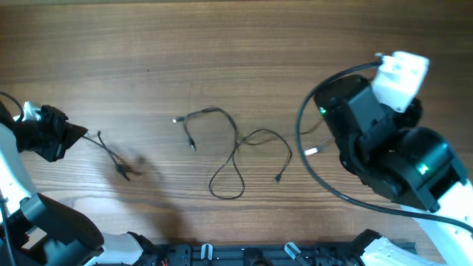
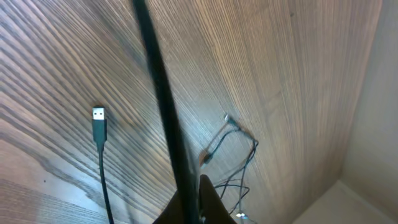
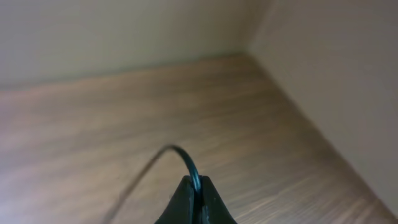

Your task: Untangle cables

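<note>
Thin black cables (image 1: pixel 235 145) lie in loose crossing loops at the table's middle, and show far off in the left wrist view (image 2: pixel 231 144). My left gripper (image 1: pixel 74 136) at the far left is shut on one black cable (image 2: pixel 163 106), which trails right to a blurred end (image 1: pixel 124 170). Its silvery USB plug (image 2: pixel 98 117) hangs beside the jaws (image 2: pixel 189 208). My right gripper (image 3: pixel 196 190) is shut on another black cable (image 3: pixel 186 163). In the overhead view its fingers are hidden under the right arm (image 1: pixel 369 140). That strand (image 1: pixel 295 134) runs from the loops toward the arm.
A small silvery plug (image 1: pixel 310 151) lies just left of the right arm. A thicker black arm wire (image 1: pixel 314 174) loops over the table there. The wooden table (image 1: pixel 222 52) meets pale walls in the right wrist view (image 3: pixel 323 74). A dark rail (image 1: pixel 259 255) runs along the front edge.
</note>
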Robot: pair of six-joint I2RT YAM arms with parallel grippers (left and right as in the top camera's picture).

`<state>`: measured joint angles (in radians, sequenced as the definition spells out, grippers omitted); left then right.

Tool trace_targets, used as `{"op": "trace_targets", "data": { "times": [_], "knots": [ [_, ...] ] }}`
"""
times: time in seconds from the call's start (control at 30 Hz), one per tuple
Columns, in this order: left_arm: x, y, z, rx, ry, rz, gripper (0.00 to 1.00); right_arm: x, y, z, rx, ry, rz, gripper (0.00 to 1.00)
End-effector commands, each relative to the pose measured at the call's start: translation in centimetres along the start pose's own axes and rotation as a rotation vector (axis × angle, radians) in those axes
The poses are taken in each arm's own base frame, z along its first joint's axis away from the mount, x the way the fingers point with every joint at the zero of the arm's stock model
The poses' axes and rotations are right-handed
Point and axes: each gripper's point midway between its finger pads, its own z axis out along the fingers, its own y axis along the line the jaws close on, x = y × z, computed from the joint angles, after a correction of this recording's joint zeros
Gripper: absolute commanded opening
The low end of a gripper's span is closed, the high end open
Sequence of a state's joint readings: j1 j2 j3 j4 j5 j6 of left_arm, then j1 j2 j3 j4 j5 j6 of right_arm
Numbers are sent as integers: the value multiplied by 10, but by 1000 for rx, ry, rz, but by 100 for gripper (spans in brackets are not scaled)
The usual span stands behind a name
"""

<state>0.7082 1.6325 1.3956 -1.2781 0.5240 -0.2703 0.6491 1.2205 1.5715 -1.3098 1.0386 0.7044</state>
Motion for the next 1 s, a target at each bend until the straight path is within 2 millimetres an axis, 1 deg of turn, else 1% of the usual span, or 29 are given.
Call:
{"op": "trace_targets", "data": {
  "times": [0.0, 0.1, 0.2, 0.23, 0.3, 0.33, 0.37, 0.4, 0.43, 0.47, 0.5, 0.53, 0.57, 0.6, 0.63, 0.67, 0.73, 0.77, 0.8, 0.87, 0.9, 0.97],
  "knots": [
    [2, -1, -4, 2, -11, 24, 4, -19, -35, -4, 112, -96, 160, 4],
    [3, -1, -4, 5, -5, 23, 4, -18, -33, -3, 105, -89, 164, 4],
    [13, -11, 0, 28, 33, 38, 4, -17, -7, -2, -23, -37, 234, 4],
    [18, -15, 3, 25, 48, 63, 4, -17, 6, -2, -90, -12, 246, 4],
    [33, -28, 12, 16, 88, 139, 4, -22, 50, -11, -319, 25, 164, 4],
    [42, -36, 18, 11, 109, 197, 4, -26, 70, -19, -435, 23, 115, 4],
    [52, -45, 24, 7, 135, 258, 4, -31, 99, -36, -613, 12, 41, 4],
    [67, -56, 33, 1, 168, 342, 4, -36, 130, -64, -850, -21, -58, 4],
    [81, -65, 39, -1, 197, 419, 4, -37, 145, -84, -987, -48, -117, 4],
    [97, -74, 47, -3, 229, 508, 4, -37, 155, -100, -1091, -72, -163, 4],
    [112, -82, 53, -2, 257, 590, 4, -36, 159, -108, -1148, -83, -192, 9],
    [128, -90, 60, 0, 286, 680, 4, -34, 159, -109, -1151, -79, -200, 27],
    [144, -98, 66, 3, 311, 772, 8, -30, 158, -105, -1132, -68, -218, 39],
    [154, -102, 72, -7, 316, 821, 16, -25, 155, -99, -1099, -53, -238, 87],
    [161, -106, 75, -6, 320, 854, 20, -20, 152, -92, -1060, -34, -251, 100],
    [168, -111, 78, -2, 323, 884, 24, -13, 148, -85, -1022, -9, -268, 100],
    [176, -117, 82, 7, 326, 914, 29, 7, 139, -70, -939, 66, -324, 100],
    [177, -117, 83, 9, 326, 919, 38, 19, 135, -66, -916, 108, -355, 100],
    [177, -117, 83, 8, 327, 919, 54, 25, 133, -65, -908, 133, -373, 100],
    [179, -113, 81, -2, 342, 908, 98, 42, 126, -62, -889, 198, -416, 100],
    [182, -111, 80, 0, 361, 914, 100, 47, 124, -62, -886, 216, -428, 100],
    [192, -109, 76, 32, 411, 965, 100, 62, 126, -66, -918, 281, -458, 100]
  ]
}}
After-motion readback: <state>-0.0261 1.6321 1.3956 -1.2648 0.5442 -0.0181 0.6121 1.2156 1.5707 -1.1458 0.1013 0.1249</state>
